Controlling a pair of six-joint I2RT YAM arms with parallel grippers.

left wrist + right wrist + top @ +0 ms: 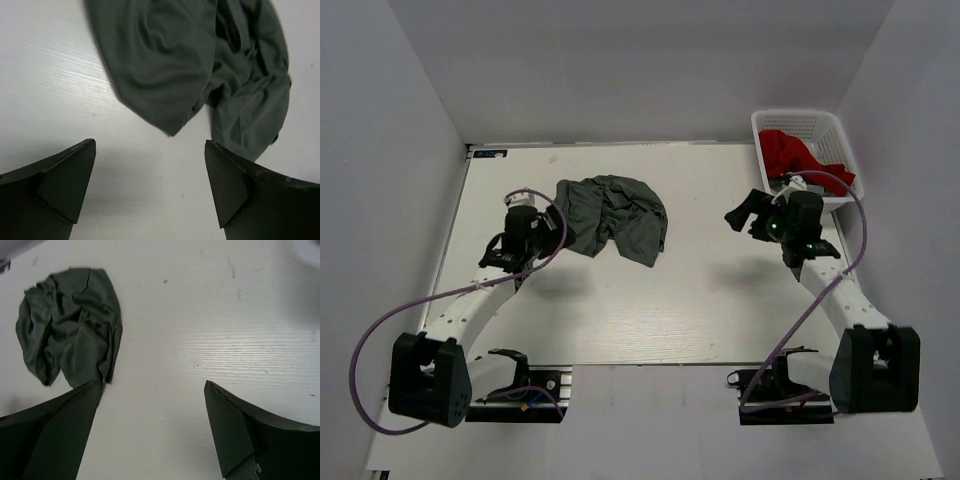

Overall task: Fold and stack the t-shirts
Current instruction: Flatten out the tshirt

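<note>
A dark olive-grey t-shirt [613, 216] lies crumpled on the table at the back, left of middle. It also shows in the left wrist view [200, 70] and in the right wrist view [70, 340]. A bright red t-shirt [798, 155] lies in the white lattice basket [835, 135] at the back right. My left gripper [552, 222] is open and empty, just left of the grey shirt's edge, apart from it [150, 150]. My right gripper [745, 213] is open and empty over bare table in front of the basket [150, 390].
The white table [650, 300] is bounded by grey walls at the back and both sides. Purple cables loop from both arms. The arm bases stand at the near edge.
</note>
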